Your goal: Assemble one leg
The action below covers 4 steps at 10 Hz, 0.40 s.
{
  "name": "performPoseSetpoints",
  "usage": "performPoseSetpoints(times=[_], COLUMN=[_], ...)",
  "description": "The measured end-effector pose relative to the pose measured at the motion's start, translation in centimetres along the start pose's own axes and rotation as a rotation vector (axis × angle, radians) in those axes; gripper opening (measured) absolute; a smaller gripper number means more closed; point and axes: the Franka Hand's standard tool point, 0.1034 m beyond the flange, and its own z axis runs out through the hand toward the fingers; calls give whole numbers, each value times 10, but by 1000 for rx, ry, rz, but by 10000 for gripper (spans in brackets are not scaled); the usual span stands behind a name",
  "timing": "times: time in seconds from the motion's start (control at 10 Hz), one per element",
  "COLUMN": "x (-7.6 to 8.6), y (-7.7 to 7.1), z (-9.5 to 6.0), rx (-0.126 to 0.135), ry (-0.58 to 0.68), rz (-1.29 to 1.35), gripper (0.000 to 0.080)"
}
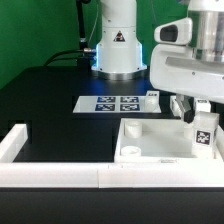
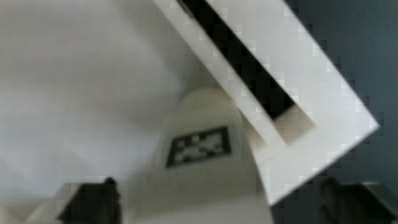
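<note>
**Gripper stood over the leg at the right end of the square top**

If you looked at the exterior view from its left, you first saw the white fence point(image 1: 22, 141) that came along the left side and ran across the front edge of the black tabletop point(image 1: 50, 95). Further back, near the middle, the marker board point(image 1: 115, 102) lay flat on the tabletop with its four tags, and behind it stood the base of the arm point(image 1: 118, 45) with a blue light low on it.

Moving right, you found the white square top point(image 1: 150, 142) lying flat against the front fence. One round hole point(image 1: 127, 152) showed at its near left corner, and a second one point(image 1: 131, 127) showed at its far left corner.

At the exterior view's right, the gripper point(image 1: 203, 112) hung down over the right end of the square top. The white leg point(image 1: 203, 135), which carried a marker tag, stood upright just under it, on that right end. In the wrist view you saw the leg point(image 2: 210, 140) with its tag between the two dark fingertips point(image 2: 89, 203), and the square top point(image 2: 71, 110) filled the background. The fingertips stood well apart on both sides of the leg, so the gripper was open and was not holding the leg.
</note>
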Motion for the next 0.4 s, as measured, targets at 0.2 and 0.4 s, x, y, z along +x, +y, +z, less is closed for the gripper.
performPoseSetpoints(times=[0.2,0.4], x=[6,8], y=[0,2], z=[-20,-28], rx=[14,14], ry=[1,-2], rz=[-18,-16], gripper=[643,648])
